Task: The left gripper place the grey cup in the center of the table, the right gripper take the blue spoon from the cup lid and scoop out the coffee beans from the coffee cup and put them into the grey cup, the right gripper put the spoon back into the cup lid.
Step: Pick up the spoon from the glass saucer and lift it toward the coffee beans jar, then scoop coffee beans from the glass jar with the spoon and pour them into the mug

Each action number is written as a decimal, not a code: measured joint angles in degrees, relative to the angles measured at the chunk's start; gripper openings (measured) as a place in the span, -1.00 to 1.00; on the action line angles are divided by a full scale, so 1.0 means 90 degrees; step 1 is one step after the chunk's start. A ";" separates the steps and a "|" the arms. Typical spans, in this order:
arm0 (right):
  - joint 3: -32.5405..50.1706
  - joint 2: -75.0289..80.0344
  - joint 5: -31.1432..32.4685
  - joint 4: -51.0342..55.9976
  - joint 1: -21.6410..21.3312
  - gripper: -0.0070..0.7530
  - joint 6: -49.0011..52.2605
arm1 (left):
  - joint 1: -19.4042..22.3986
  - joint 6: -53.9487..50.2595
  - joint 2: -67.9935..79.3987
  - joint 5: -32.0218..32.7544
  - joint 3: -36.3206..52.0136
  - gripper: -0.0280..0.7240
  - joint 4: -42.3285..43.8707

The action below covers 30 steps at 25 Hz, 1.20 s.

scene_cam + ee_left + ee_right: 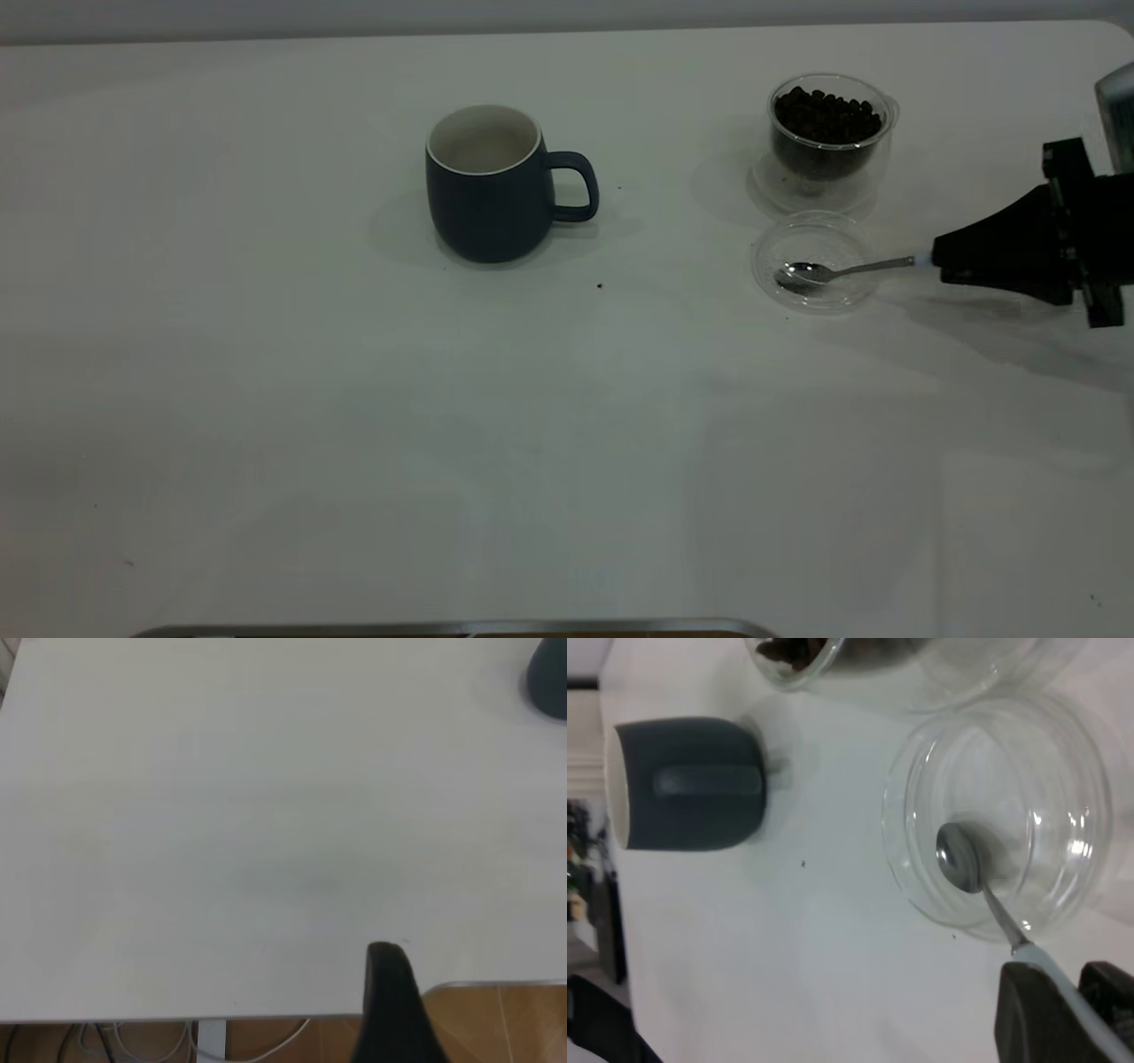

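The grey cup (pixel 490 190) stands upright near the middle of the table (pixel 354 425), handle toward the right, its white inside empty. To its right the coffee cup (pixel 827 142) holds a heap of coffee beans (pixel 828 115). Just in front of it lies the clear cup lid (pixel 811 262). The blue spoon (pixel 842 269) rests with its bowl in the lid. My right gripper (pixel 939 257) is low over the table at the right, shut on the spoon's pale handle (pixel 1045 966). The left gripper (pixel 387 992) hangs back at the table's left edge, far from the grey cup (pixel 547 678).
A few dark specks (pixel 600 285) lie on the white top right of the mug. A metal rim (pixel 443 627) runs along the near edge. Past the table's edge by the left gripper are wooden floor (pixel 496 1028) and cables (pixel 133 1041).
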 joint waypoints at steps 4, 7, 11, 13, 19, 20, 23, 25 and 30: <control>0.0006 -0.0477 -0.0297 -0.0439 0.0000 -0.71 0.0399 | 0.0000 0.0000 0.0000 0.0000 0.0000 0.53 0.0000; 0.0017 -0.0851 -0.0354 -0.0714 0.0000 -0.71 0.0604 | 0.0000 0.0000 0.0000 0.0000 0.0000 0.53 0.0000; 0.0049 -0.1328 -0.0368 -0.0995 0.0000 -0.71 0.0932 | 0.0000 0.0000 0.0000 0.0000 0.0000 0.53 0.0000; 0.0049 -0.1552 -0.0363 -0.1110 0.0000 -0.71 0.1137 | 0.0000 0.0000 0.0000 0.0000 0.0000 0.53 0.0000; 0.0133 -0.2422 -0.0518 -0.1009 0.0061 -0.71 0.1246 | 0.0000 0.0000 0.0000 0.0000 0.0000 0.53 0.0000; 0.0133 -0.2525 -0.0614 -0.0897 0.0099 -0.71 0.1200 | 0.0000 0.0000 0.0000 0.0000 0.0000 0.53 0.0000; 0.0011 -0.2708 -0.1017 -0.0664 0.0314 -0.71 0.1048 | 0.0000 0.0000 0.0000 0.0000 0.0000 0.53 0.0000; -0.0191 -0.2708 -0.1325 -0.0681 0.0496 -0.71 0.1019 | 0.0000 0.0000 0.0000 0.0000 0.0000 0.53 0.0000; -0.0683 -0.2708 -0.2317 -0.1047 0.1004 -0.71 0.0985 | 0.0000 0.0000 0.0000 0.0000 0.0000 0.53 0.0000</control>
